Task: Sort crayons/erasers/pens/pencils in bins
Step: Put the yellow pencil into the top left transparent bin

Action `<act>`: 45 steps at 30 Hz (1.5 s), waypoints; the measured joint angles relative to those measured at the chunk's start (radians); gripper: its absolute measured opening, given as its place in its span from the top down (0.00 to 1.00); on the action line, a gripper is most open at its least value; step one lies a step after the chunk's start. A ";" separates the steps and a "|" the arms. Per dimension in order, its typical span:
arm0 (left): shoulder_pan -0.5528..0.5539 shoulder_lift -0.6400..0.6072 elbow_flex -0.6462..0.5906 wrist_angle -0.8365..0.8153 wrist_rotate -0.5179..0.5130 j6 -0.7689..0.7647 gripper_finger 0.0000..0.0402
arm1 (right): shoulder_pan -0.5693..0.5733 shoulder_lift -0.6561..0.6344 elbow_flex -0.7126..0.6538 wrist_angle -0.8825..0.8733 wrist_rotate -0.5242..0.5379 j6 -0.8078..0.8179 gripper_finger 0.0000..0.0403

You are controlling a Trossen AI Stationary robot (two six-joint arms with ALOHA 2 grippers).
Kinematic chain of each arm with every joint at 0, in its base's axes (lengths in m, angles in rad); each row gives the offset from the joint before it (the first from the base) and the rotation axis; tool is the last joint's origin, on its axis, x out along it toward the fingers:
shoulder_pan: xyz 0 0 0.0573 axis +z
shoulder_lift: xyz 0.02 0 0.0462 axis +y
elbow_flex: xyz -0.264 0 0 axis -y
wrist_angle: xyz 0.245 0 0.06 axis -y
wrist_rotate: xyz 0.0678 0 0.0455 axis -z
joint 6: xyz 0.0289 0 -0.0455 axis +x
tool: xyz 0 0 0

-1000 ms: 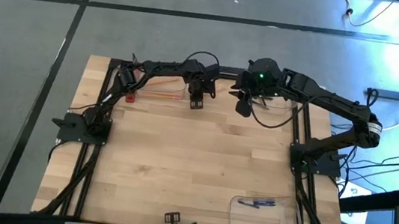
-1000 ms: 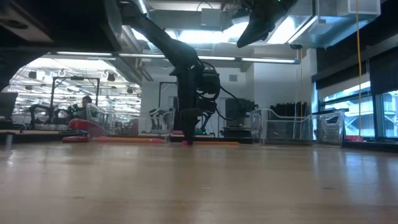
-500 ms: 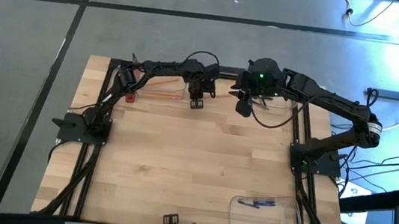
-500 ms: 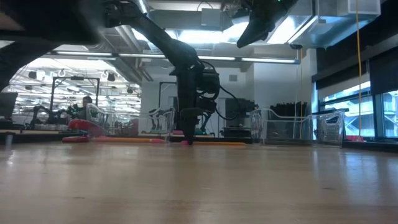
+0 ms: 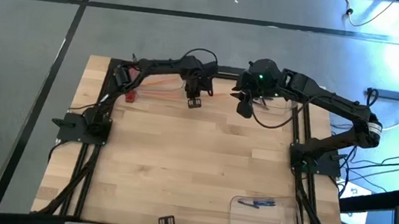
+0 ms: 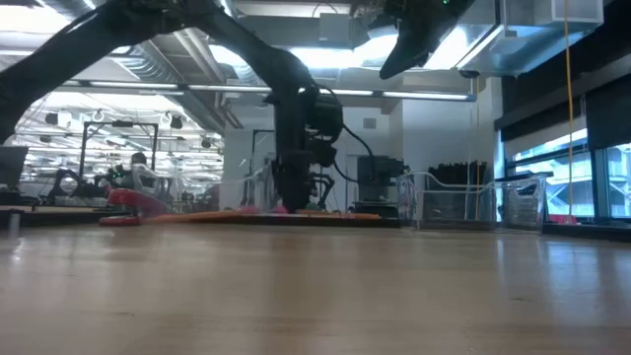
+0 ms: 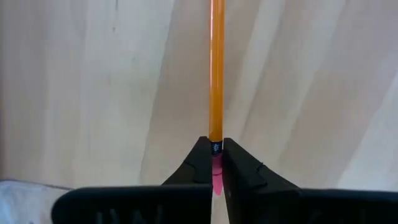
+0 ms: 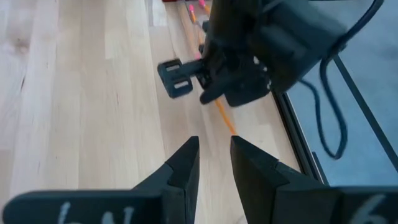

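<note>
Pens point(image 5: 263, 203) already lie in the bin point(image 5: 236, 222) at the table's near right corner. At the far edge, left gripper point(image 7: 215, 163) is clamped on a pencil point(image 7: 216, 74); more pencils point(image 5: 159, 83) remain. Right gripper point(image 8: 211, 163) hovers half-open, empty

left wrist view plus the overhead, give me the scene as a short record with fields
left gripper: shut on the pencil at its pink eraser end, at the table's far edge
pencil: orange, running straight away from the fingers over the wood
right gripper: open, empty, raised beside the left arm at the far edge
bin: clear, at the near right corner of the table
pens: dark, lying inside that bin
table: light wood
</note>
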 joint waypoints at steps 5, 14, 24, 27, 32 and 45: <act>-0.002 -0.053 0.000 -0.002 0.004 -0.002 0.99 | 0.000 0.000 0.000 -0.003 0.000 -0.001 0.77; -0.007 -0.073 0.003 0.037 0.004 -0.002 0.99 | 0.000 0.000 0.000 -0.003 0.000 -0.003 0.77; -0.009 -0.127 0.003 0.029 0.000 -0.031 0.99 | 0.000 0.000 0.000 -0.003 -0.001 -0.003 0.77; -0.009 -0.172 0.003 0.026 -0.005 -0.033 0.99 | 0.000 0.000 0.000 -0.003 -0.001 -0.003 0.77; 0.000 -0.258 0.003 -0.004 -0.057 -0.054 0.99 | 0.000 0.000 0.000 -0.003 0.000 -0.003 0.77; 0.095 -0.455 0.004 -0.211 -0.201 -0.138 0.99 | 0.000 0.000 0.000 -0.002 0.000 -0.003 0.77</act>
